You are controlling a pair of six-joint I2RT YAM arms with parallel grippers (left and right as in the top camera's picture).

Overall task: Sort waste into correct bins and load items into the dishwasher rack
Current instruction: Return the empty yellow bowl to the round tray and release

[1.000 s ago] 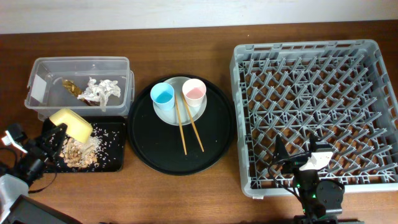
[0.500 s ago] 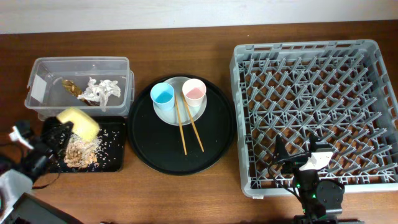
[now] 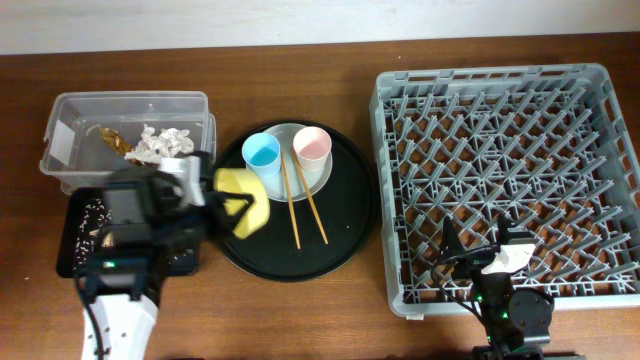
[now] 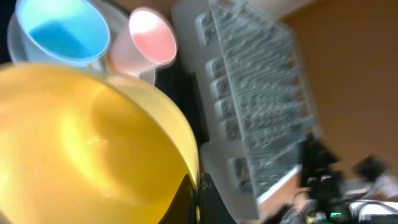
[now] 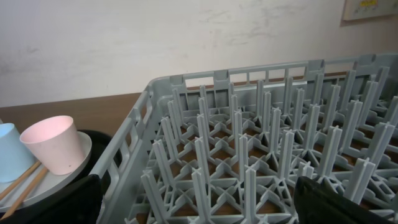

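Whereas the left gripper (image 3: 222, 196) was tipped over the shallow black tray (image 3: 72, 262) half a second ago, it has now swung right. It hangs over the near-left part of the round black tray (image 3: 340, 245), jaws clamped on the rim of the yellow bowl (image 3: 245, 198). In the left wrist view the bowl looks empty, and the food scraps (image 3: 95, 222) lie in the shallow black tray. Emptying is therefore judged complete, and the bowl is probably bound for the round black tray, just below the plate. In the clear tub (image 3: 60, 165) lie the tissue (image 3: 160, 143) and the wrapper (image 3: 112, 138). Not moved: blue cup (image 3: 261, 152), pink cup (image 3: 311, 146), plate (image 3: 318, 182), chopsticks (image 3: 300, 210). The right gripper (image 5: 199, 208) is unchanged at the rack's near edge, jaws wide apart and empty.
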